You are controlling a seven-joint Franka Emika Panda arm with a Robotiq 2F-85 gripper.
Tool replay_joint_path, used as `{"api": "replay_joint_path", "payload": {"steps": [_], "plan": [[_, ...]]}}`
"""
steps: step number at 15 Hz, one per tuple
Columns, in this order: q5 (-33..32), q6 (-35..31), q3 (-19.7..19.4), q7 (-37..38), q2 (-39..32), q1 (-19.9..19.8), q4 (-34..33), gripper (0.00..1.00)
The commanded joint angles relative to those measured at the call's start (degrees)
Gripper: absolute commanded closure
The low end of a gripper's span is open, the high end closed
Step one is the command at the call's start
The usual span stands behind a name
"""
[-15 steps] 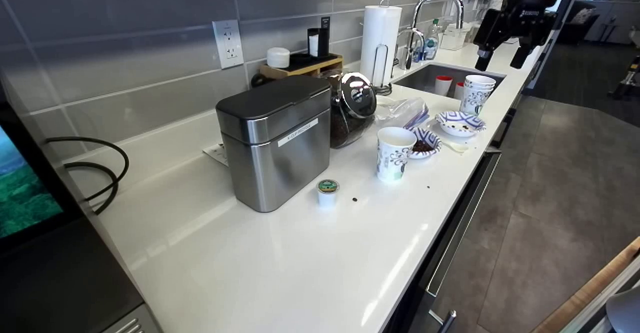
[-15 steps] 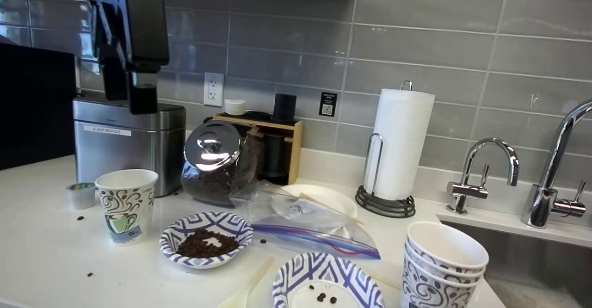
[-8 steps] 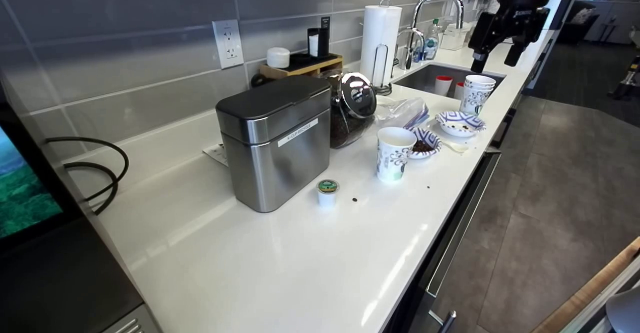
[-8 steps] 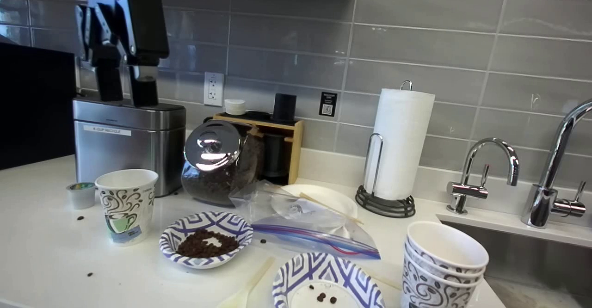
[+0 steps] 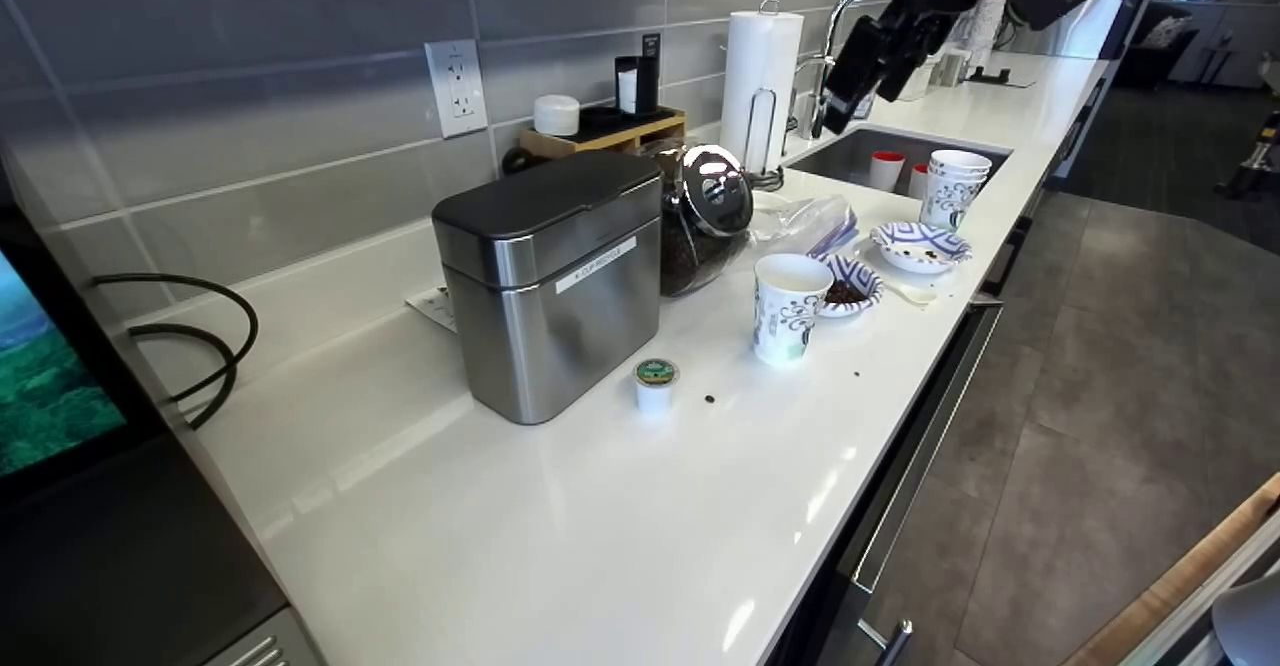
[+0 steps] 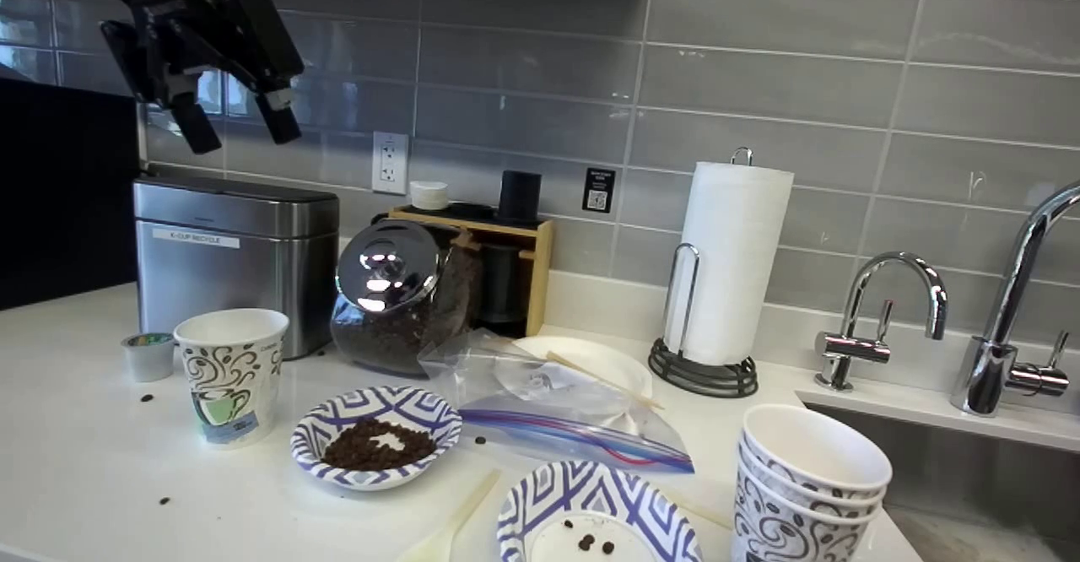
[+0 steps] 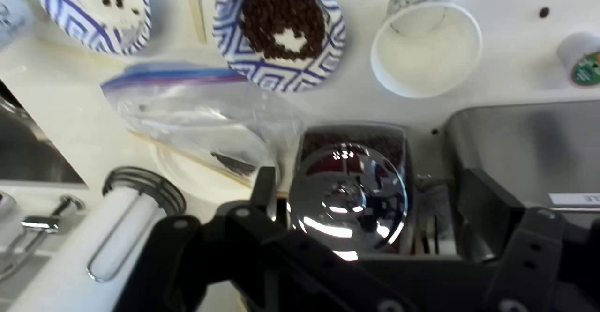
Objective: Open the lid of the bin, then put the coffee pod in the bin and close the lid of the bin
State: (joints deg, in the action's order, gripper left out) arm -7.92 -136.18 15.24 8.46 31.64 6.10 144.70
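The brushed-steel bin stands against the back wall, a white label on its front. Its dark lid lies flat, closed on top, in both exterior views. On the counter in front of the bin, the small white coffee pod with its green top sits upright. My gripper hangs tilted in the air, apart from bin and pod. In the wrist view the gripper is open, nothing held between its widely spread fingers. There the bin and coffee pod appear at the right edge.
A round-lidded glass jar of coffee beans stands beside the bin. Near the pod is a patterned paper cup. Farther along are a bowl of beans, a plastic bag, stacked cups and a paper towel roll.
My gripper has swung left toward the back wall in an exterior view, and has risen and tilted over. The bin, its lid and the coffee pod have not moved.
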Motion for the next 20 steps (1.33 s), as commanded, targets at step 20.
{"api": "replay_joint_path", "payload": {"steps": [20], "plan": [[0.25,-18.76,-0.15,-16.56,-9.83,12.09,0.83,0.00]]}}
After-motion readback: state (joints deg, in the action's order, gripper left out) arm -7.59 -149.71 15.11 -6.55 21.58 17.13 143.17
